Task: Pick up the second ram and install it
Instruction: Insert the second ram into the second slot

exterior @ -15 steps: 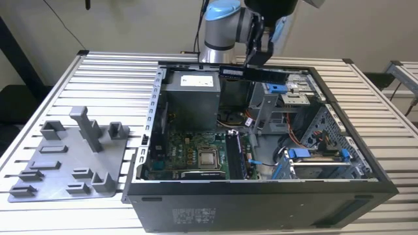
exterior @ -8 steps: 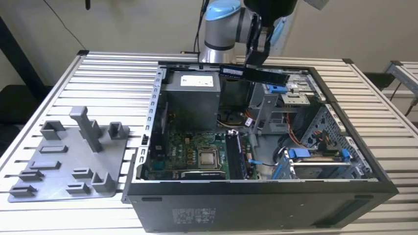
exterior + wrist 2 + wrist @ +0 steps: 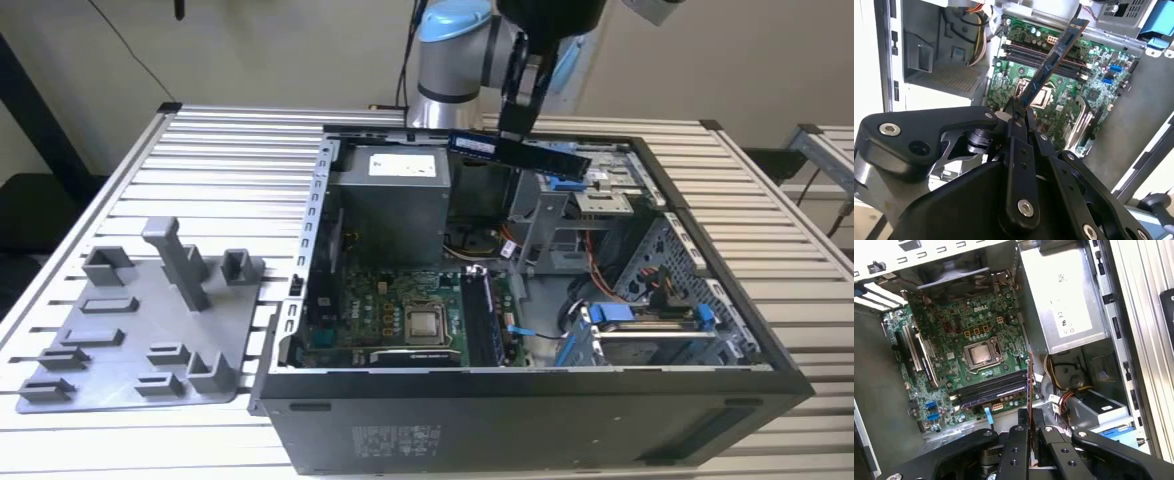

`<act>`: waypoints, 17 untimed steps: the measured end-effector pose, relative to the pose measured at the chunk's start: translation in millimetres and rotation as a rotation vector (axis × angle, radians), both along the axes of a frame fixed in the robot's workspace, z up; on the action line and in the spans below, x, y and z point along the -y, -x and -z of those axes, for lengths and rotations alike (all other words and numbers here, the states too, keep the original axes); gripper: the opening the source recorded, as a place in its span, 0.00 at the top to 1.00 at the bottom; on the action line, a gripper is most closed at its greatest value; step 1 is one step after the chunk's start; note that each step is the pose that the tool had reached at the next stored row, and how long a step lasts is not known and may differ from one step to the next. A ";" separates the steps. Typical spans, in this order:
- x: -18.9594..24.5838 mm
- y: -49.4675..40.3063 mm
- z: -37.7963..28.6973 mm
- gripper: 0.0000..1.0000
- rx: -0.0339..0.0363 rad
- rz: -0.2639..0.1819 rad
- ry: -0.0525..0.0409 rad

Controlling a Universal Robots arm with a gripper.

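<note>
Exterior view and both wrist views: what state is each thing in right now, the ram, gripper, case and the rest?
ram: gripped, in the air over the case, not seated.
gripper: shut on the ram.
case: lying on its side, open, motherboard exposed.
CPU: uncovered, no cooler on it.
fixture plate: flat on the table, beside the case at the exterior view's left.
</note>
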State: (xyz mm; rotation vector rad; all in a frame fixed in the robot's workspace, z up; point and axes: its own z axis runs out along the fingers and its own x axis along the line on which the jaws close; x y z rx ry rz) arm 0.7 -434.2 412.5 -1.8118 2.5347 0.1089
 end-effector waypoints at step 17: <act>0.0 0.8 1.8 0.86 -0.0032 0.238 0.0000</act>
